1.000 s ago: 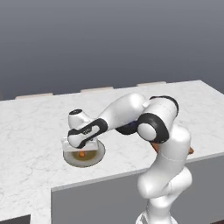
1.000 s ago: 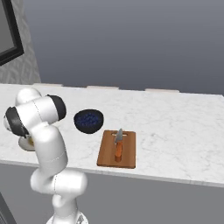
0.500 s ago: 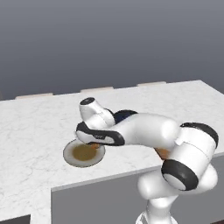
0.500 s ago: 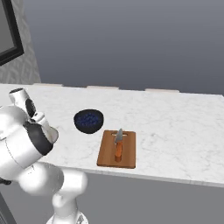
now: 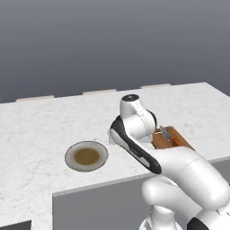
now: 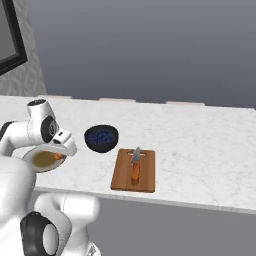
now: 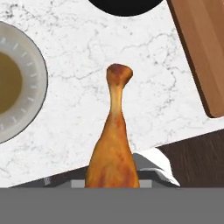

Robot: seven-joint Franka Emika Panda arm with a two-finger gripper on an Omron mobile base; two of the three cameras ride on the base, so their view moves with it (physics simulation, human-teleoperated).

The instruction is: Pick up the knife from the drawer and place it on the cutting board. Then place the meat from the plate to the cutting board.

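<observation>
One job is done: the knife point(image 6: 135, 163) lies on the cutting board point(image 6: 123, 176), centre of the right base view. Second step is in hand: fingers pinch the meat point(image 7: 112, 148), over bare counter point(image 7: 144, 78) between plate point(image 7: 33, 83) and board. Next move, I judge: carry rightward, release.

Dark berry bowl point(image 6: 101, 138) on marble counter point(image 6: 200, 145).
</observation>
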